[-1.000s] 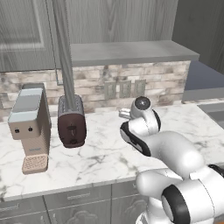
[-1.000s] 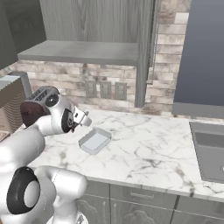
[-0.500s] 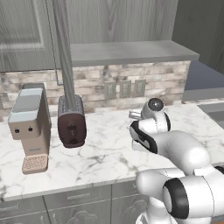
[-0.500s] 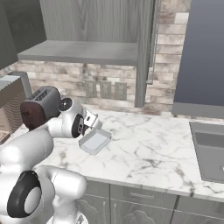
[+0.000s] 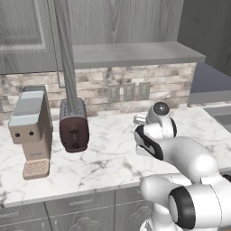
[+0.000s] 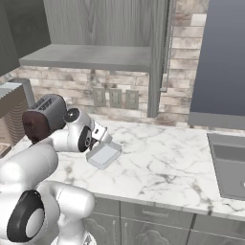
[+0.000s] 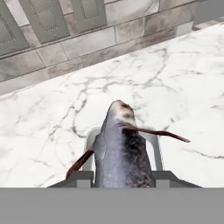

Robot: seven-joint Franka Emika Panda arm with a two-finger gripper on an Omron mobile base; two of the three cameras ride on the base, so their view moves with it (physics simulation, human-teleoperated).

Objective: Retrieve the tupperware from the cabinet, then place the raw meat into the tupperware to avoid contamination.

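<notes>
The raw meat (image 7: 122, 148), a grey fish with thin red fins, lies between the fingers of my gripper (image 7: 124, 177), which is shut on it. Right below it on the marble counter sits the tupperware (image 7: 154, 144), a shallow clear tray whose rim shows on both sides of the fish. In the right base view the gripper (image 6: 99, 135) hangs just above the back left of the tupperware (image 6: 104, 156). The cabinet (image 6: 91, 55) stands open above, its grey shelf bare, its door (image 5: 65, 63) swung out edge-on.
A dark red toaster (image 5: 73, 126) and a beige coffee machine (image 5: 30, 128) stand at the counter's left. Wall outlets (image 6: 115, 98) sit on the stone backsplash. A sink (image 6: 229, 165) lies at the far right. Bare marble stretches between tupperware and sink.
The arm has swung right, carrying the hand with the fish from beside the toaster to just above the tupperware. The tupperware has stayed put.
</notes>
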